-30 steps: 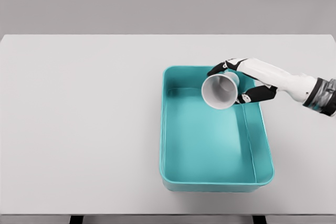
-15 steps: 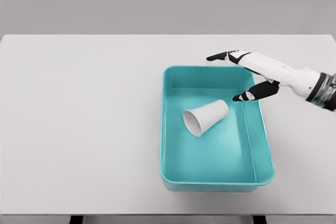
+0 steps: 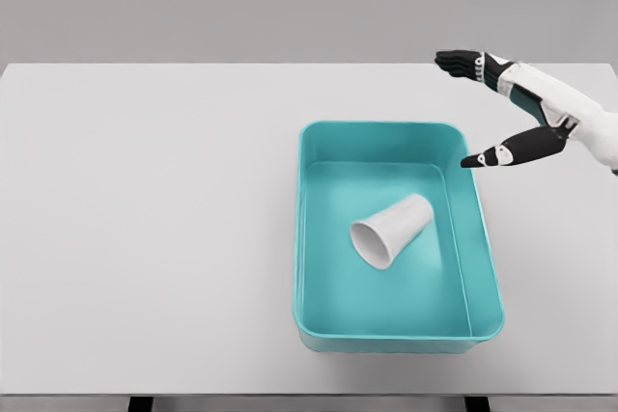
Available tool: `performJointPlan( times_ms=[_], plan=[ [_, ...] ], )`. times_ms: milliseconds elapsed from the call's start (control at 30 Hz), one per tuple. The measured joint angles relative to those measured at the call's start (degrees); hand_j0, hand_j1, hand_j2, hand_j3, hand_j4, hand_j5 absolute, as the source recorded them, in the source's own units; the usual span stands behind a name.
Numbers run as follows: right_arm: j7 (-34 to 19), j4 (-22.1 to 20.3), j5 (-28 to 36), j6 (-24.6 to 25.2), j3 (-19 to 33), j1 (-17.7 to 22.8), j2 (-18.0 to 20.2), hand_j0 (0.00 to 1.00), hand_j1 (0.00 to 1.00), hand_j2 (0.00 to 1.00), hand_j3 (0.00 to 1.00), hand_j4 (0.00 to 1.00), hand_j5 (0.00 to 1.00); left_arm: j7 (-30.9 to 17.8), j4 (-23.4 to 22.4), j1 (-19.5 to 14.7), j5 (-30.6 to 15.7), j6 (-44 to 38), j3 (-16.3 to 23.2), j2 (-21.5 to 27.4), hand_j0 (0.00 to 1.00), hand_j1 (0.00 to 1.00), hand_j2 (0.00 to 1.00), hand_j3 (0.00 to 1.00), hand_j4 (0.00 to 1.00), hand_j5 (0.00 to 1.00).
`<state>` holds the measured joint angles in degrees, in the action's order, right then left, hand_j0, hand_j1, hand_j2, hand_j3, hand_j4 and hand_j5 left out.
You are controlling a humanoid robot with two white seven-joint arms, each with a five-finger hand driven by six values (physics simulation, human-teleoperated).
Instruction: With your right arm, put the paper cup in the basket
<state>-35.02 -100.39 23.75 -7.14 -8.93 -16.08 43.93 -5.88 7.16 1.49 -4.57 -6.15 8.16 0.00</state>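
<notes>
The right robot hand (image 3: 517, 113) sits at the upper right of the frame, above the table (image 3: 145, 219) and beyond the basket's upper right corner. Its fingers (image 3: 459, 61) are spread wide and point toward the left of the frame, and the thumb (image 3: 492, 153) stretches down and left toward the basket rim without touching it. The robot hand holds nothing — there is clear space between thumb and fingers.

From the robot hand, the cup (image 3: 391, 230) lies down and to the left, well apart. It rests on its side on the floor of the basket (image 3: 301, 238), near the middle. Its long axis runs on a diagonal: the open mouth faces the lower left of the frame, the narrow base points to the upper right — roughly back toward the robot hand. It does not seem to touch any wall of the basket.

The basket stands right of centre on the table, with its long sides running from top to bottom of the frame.

No left arm shows in the head view, so the right robot hand is the only one near the cup.

Judged from how things lie, the cup is already in the basket, and what remains is for the arm to draw clear toward the right edge.
</notes>
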Motion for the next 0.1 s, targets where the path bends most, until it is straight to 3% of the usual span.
performJointPlan(
  times_ms=[100],
  plan=[
    [0.0,0.0,0.2,0.0,0.1,0.6,0.0,1.0,1.0,1.0,1.0,1.0,1.0,0.0,0.0,0.0,-0.1,0.0,0.0,0.0,1.0,1.0,1.0,1.0,1.0,1.0]
  ],
)
